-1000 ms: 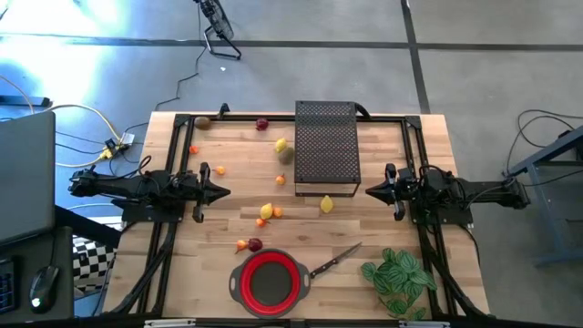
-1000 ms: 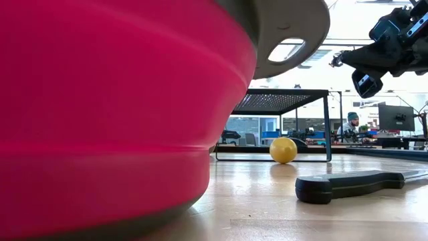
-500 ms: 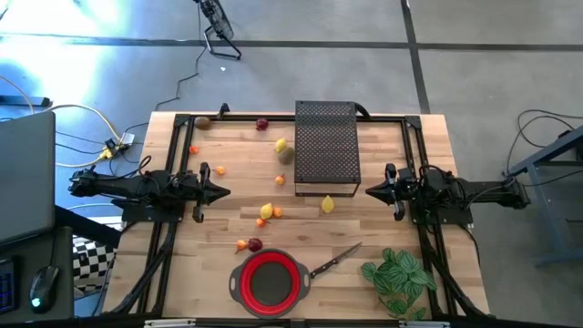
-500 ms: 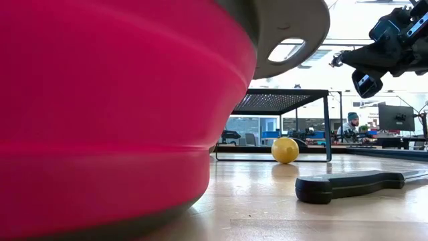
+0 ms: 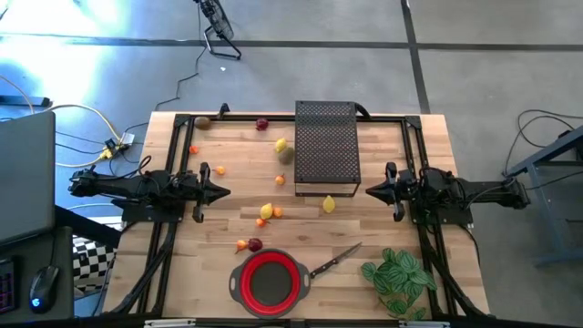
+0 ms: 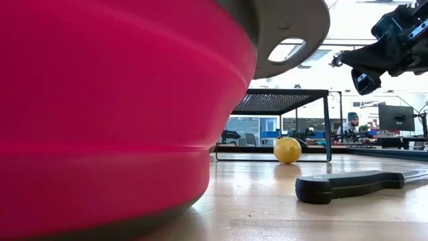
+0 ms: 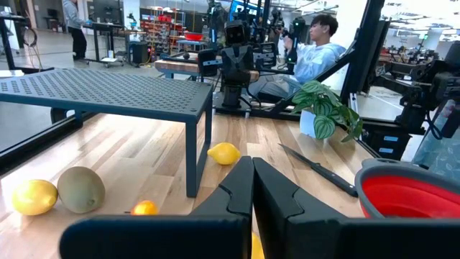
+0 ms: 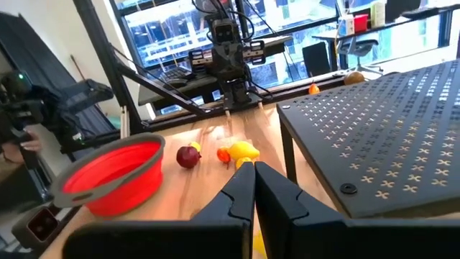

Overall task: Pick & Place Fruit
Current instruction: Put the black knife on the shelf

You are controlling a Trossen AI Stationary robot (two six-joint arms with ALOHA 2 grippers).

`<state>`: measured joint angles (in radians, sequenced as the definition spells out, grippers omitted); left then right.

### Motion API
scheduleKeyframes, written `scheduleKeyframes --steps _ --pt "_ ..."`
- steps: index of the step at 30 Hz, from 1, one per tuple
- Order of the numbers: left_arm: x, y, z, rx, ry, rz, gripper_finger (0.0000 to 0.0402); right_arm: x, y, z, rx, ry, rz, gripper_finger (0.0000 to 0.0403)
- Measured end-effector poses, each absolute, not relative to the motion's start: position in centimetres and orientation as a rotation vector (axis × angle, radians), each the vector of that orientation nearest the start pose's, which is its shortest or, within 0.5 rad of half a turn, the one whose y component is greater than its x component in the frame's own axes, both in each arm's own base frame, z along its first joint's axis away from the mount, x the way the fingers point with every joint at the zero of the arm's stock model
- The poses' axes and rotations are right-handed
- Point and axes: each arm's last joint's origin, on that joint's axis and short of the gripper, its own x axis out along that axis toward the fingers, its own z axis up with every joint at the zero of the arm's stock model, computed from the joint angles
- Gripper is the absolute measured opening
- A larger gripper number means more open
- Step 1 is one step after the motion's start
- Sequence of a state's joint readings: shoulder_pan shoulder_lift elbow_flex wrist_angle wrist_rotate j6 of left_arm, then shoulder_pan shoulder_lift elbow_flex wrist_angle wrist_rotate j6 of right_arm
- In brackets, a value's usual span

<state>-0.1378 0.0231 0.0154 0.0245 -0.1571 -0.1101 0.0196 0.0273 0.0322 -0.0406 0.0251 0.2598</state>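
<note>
Both arms wait at mid-table, the left gripper [image 5: 221,191] and right gripper [image 5: 371,190] pinched shut, holding nothing. The fruit [image 5: 266,211] lies scattered between them, the red bowl [image 5: 270,281] at the near edge. Whichever arm goes first should spread its fingers before descending over one piece.

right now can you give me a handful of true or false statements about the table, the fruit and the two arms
1. The red bowl has fruit in it. False: it is empty.
2. Both arms hold nothing, jaws shut: left gripper, right gripper. True.
3. The knife lies between the bowl and the leafy plant. True.
4. A yellow fruit sits on top of the black mesh rack. False: it lies on the table beside the rack's near edge.
5. A dark red fruit lies close to the bowl. True.
</note>
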Motion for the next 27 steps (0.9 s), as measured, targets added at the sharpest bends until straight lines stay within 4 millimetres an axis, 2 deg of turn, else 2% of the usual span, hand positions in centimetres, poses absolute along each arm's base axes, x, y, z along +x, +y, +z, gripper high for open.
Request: scheduleKeyframes --steps 8,27 --pt "9.75 -0.9 16.94 -0.198 -0.019 0.017 0.0 9.75 0.12 16.89 0.259 0.029 -0.009 0.0004" --pt "9.75 -0.89 16.94 -0.192 -0.019 0.018 0.0 9.76 0.12 16.98 0.26 0.017 -0.007 0.0004"
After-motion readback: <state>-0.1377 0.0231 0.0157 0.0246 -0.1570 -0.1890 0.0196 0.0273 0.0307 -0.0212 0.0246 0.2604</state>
